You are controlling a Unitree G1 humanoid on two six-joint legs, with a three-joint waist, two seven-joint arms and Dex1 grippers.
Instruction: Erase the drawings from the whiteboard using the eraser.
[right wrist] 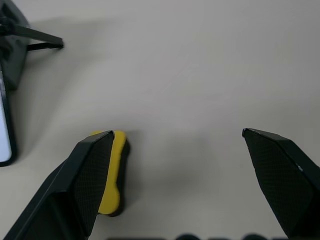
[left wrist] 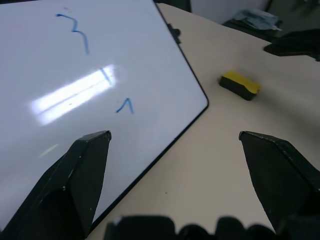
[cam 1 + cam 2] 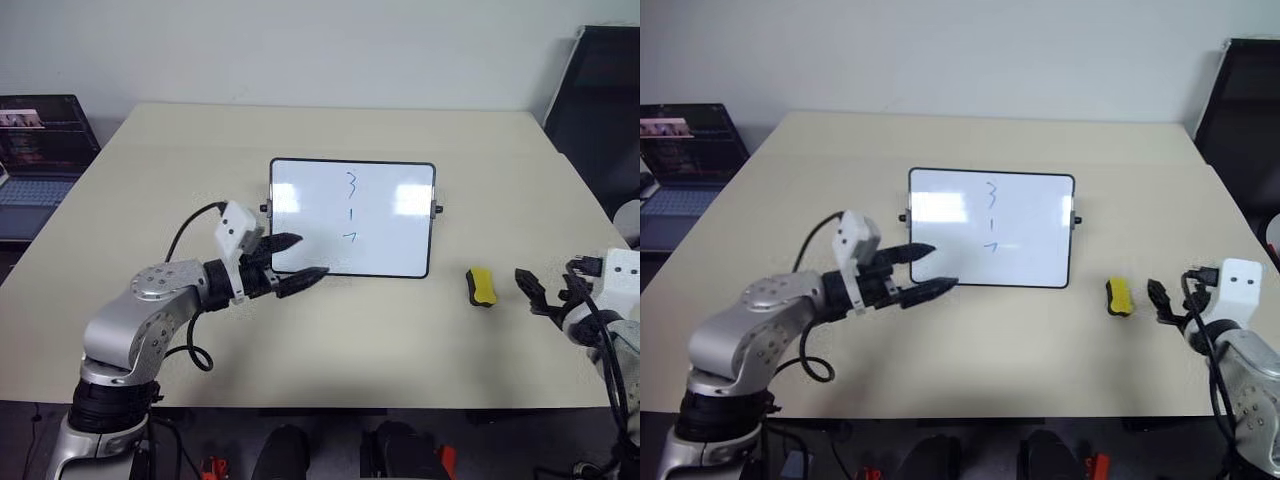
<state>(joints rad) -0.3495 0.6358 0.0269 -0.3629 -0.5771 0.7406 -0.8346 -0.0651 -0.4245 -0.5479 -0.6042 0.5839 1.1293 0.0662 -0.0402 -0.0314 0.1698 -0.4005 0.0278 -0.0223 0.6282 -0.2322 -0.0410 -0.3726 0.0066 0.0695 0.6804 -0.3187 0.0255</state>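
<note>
The whiteboard (image 3: 385, 250) stands propped near the middle of the beige table (image 3: 330, 340). The drawings (image 3: 351, 210) form a blue-green column on it: a "3", a short stroke and a "7"-like mark. My left gripper (image 3: 308, 258) is open, its fingers spread at the board's lower left corner, with nothing between them. The yellow eraser (image 3: 481, 286) lies flat on the table to the right of the board. My right gripper (image 3: 535, 290) hovers open just right of the eraser, apart from it. In the right wrist view the eraser (image 1: 112, 172) sits by one finger.
An open laptop (image 3: 40, 150) sits off the table's left side. A dark flat panel (image 3: 600, 100) stands at the far right. The table's front edge runs close below both arms. The board's black stand (image 1: 30, 37) juts out behind it.
</note>
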